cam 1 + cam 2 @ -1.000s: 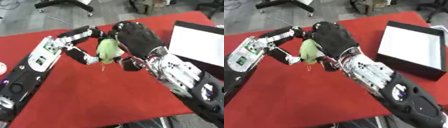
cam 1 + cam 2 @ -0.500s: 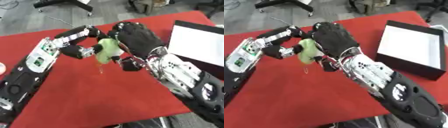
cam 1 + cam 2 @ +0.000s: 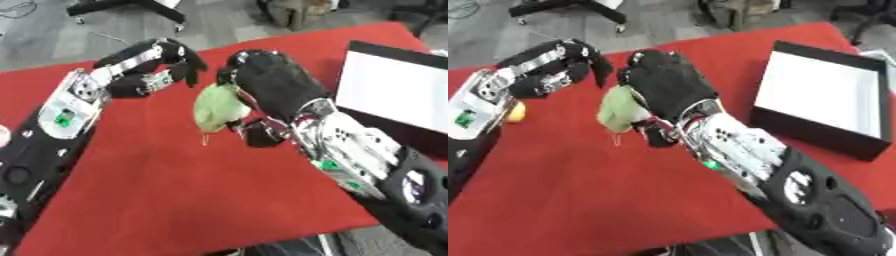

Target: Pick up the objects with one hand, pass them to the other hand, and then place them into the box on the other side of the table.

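Note:
A pale green, rounded object [image 3: 215,107] with a thin string loop hangs above the red table [image 3: 175,190], near its middle. My right hand [image 3: 273,86] is shut on it, fingers and thumb curled round its right side. My left hand [image 3: 160,66] hovers to the upper left of the object, a short gap away, its fingers relaxed and bent with nothing in them. The black box [image 3: 816,131] with a white inside lies on the table's right side, beyond my right forearm.
A small yellow object [image 3: 514,112] peeks out behind my left forearm. A white round thing [image 3: 3,135] shows at the left edge. Grey floor and a chair base [image 3: 131,7] lie beyond the table's far edge.
My left hand has let go of the green object and drawn back to the upper left. The right hand now holds the object alone and has tilted it slightly.

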Available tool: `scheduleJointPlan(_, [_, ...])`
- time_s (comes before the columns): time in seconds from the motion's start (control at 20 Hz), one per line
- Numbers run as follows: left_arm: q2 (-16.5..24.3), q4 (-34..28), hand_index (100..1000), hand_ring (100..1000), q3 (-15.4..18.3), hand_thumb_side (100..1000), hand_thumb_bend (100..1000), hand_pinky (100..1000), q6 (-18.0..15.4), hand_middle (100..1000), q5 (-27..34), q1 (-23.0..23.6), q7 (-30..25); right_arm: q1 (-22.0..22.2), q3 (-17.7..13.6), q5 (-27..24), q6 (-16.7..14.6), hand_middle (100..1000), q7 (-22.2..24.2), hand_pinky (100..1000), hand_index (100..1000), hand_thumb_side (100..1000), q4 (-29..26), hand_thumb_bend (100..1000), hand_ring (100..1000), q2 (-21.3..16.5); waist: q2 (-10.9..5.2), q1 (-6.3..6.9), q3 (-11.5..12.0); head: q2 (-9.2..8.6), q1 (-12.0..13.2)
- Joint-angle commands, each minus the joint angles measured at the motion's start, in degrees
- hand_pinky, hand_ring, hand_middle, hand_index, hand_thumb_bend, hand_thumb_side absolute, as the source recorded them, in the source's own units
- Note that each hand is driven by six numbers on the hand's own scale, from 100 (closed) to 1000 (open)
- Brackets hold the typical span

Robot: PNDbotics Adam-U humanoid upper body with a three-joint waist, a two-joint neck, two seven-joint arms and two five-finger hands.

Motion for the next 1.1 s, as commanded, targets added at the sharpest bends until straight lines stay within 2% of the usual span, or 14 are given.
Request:
scheduleJointPlan(0.05, [1.79,-1.30,756,522,1.97,820,100,734,-15.99,517,0.89,-0.87,-16.98,-0.62,0.07,-0.78,0.19,469,-0.02,184,204,100,-0.71,270,683,-0.74,-0.68,-0.28,0.03,-0.15,-0.23])
scheduleJointPlan(0.25, [5.17,-1.70,755,520,5.81,734,100,731,-14.50,516,3.35,-0.81,-16.98,0.41,-0.81,-0.43,1.02,475,-0.19,175,209,100,-0.71,270,681,-1.91,-0.81,-0.31,0.01,-0.15,-0.53])
scheduleJointPlan(0.4, [10.23,-2.64,752,517,10.10,679,100,729,-13.18,512,6.84,0.70,-16.98,2.80,-3.96,1.21,4.14,456,-2.00,144,203,100,-0.71,256,665,-5.04,-0.91,-0.23,0.08,-0.15,-0.96])
scheduleJointPlan(0.55, [15.22,-5.15,750,515,15.13,643,100,729,-10.72,511,11.35,4.17,-16.98,6.22,-8.77,2.98,10.93,448,-5.31,154,200,100,-0.71,249,654,-9.26,-0.87,-0.08,0.31,-0.15,-1.79])
scheduleJointPlan(0.65, [18.20,-7.22,750,516,18.62,631,100,729,-8.85,511,14.29,7.22,-16.98,8.69,-12.72,4.59,16.78,442,-7.20,159,200,100,-0.71,245,647,-12.25,-0.82,0.05,0.61,-0.15,-2.49])
scheduleJointPlan(0.75, [20.15,-9.08,747,514,21.87,624,100,729,-7.00,509,16.68,10.03,-16.98,10.73,-16.16,6.04,21.83,440,-8.53,168,261,100,-0.68,236,639,-14.76,-0.75,0.13,0.92,-0.15,-2.94])
scheduleJointPlan(0.85, [21.19,-10.62,746,513,25.93,627,100,731,-4.84,508,18.75,13.43,-16.95,12.57,-20.65,7.59,27.25,437,-9.91,161,284,100,1.10,221,629,-17.49,-0.66,0.11,1.27,-0.15,-3.41])
scheduleJointPlan(0.95, [21.32,-12.60,745,512,29.34,649,100,732,-2.44,508,20.26,16.49,-16.91,13.40,-25.45,7.92,29.18,432,-11.57,135,325,100,4.99,207,614,-19.42,-0.59,0.09,1.59,-0.15,-3.66])
scheduleJointPlan(1.0, [21.09,-13.70,745,512,30.75,663,100,733,-1.17,508,20.77,17.93,-16.86,13.46,-27.72,7.28,29.49,430,-12.54,123,370,100,7.65,192,606,-20.19,-0.54,0.10,1.77,-0.15,-3.81])
scheduleJointPlan(1.1, [20.23,-15.94,744,511,33.07,673,100,734,1.30,507,21.26,20.28,-16.67,13.15,-31.27,4.48,29.72,429,-15.12,112,403,100,13.48,181,603,-21.37,-0.38,0.14,2.20,-0.15,-4.24])
